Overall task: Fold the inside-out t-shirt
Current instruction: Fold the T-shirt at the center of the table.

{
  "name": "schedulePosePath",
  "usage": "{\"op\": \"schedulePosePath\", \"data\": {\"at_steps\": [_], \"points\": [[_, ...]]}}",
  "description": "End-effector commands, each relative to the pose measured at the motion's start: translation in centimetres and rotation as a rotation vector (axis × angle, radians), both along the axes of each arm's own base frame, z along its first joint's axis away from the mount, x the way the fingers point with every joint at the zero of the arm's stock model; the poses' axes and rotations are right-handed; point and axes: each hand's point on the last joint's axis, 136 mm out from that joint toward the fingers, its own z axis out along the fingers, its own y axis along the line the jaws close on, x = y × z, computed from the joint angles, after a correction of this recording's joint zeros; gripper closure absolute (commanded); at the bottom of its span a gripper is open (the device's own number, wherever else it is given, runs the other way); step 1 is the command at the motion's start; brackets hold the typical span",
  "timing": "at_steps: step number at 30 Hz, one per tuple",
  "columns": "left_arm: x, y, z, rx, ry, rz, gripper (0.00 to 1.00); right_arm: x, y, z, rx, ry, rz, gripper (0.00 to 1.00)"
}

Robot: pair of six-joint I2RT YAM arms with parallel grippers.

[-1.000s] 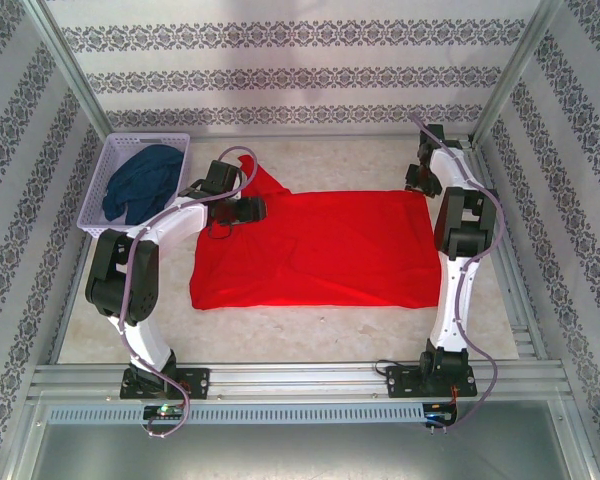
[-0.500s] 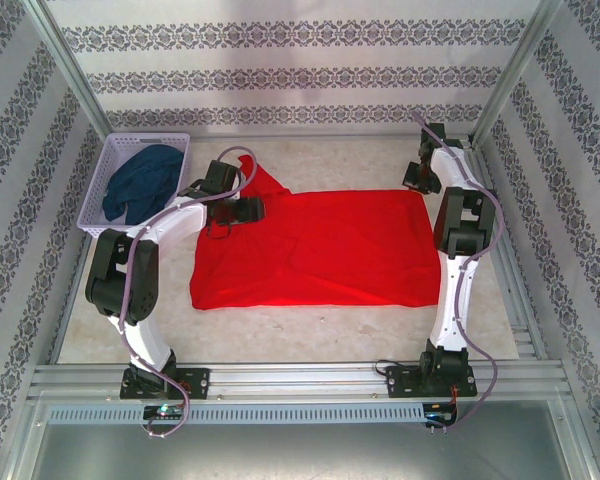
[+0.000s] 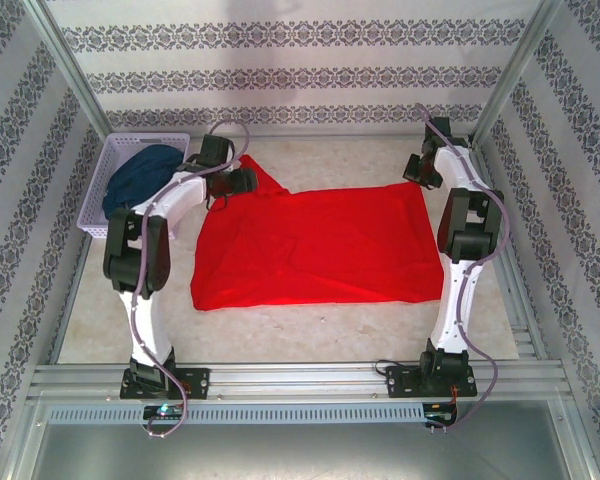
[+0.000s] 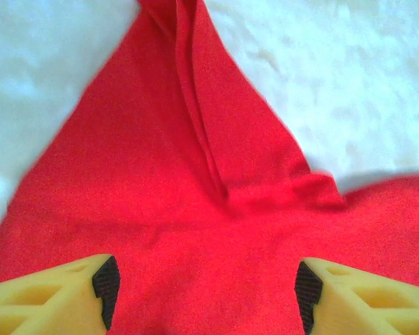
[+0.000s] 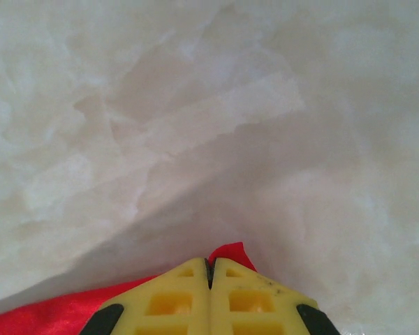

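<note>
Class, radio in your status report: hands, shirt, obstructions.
Left hand open over t-shirt sleeve. Right hand shut on t-shirt corner. Basket with navy garment sits apart, left.

**Where everything lies on the tabletop**

Seen from above, with 12 o'clock at the far wall, the inside-out t-shirt (image 3: 315,245) lies spread flat in the middle of the tabletop (image 3: 280,335). Its long side runs from 9 to 3 o'clock. One sleeve sticks out toward 11 o'clock. The left claw (image 3: 248,180) hangs above the shirt where this sleeve begins, its fingers apart over the cloth. The right claw (image 3: 412,172) is at the shirt's 1 o'clock corner, and that corner sits between its pressed-together fingers. A basket (image 3: 102,170) stands at 10 o'clock, apart from the shirt, and a second garment (image 3: 140,178) lies in it. The left arm's base (image 3: 155,378) is at 7 o'clock and the right arm's base (image 3: 430,378) at 5 o'clock.
</note>
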Motion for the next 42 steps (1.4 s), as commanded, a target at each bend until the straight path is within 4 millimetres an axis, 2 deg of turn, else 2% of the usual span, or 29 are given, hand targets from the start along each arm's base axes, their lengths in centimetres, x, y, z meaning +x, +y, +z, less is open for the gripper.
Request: {"op": "schedulePosePath", "data": {"at_steps": [1,10,15,19,29,34,38,42], "points": [[1.7,0.1,-1.5,0.031,0.038,-0.021,0.32,0.1,0.2,1.3,0.008,-0.034,0.017,1.0],[7.5,-0.3,-4.3,0.062,0.06,-0.033,0.38,0.1,0.4,1.1,0.013,-0.032,0.03,1.0],[9.4,0.5,-6.2,0.099,0.089,-0.012,0.41,0.1,0.5,1.2,0.016,-0.035,0.036,1.0],[10.8,0.5,-6.8,0.08,0.07,-0.01,0.42,0.0,0.5,1.1,0.018,-0.033,0.038,1.0],[13.2,0.0,-6.2,0.027,-0.009,-0.029,0.6,-0.3,0.7,0.6,0.023,-0.026,0.044,1.0],[13.6,0.0,-5.9,0.012,-0.023,-0.032,0.71,-0.4,0.7,0.3,0.025,-0.02,0.045,1.0],[13.7,0.1,-6.1,0.005,-0.021,-0.026,0.75,-0.4,0.8,0.3,0.029,-0.022,0.046,1.0],[13.7,0.4,-6.4,0.001,-0.014,-0.019,0.84,-0.4,0.8,0.4,0.031,-0.023,0.046,1.0]]}}
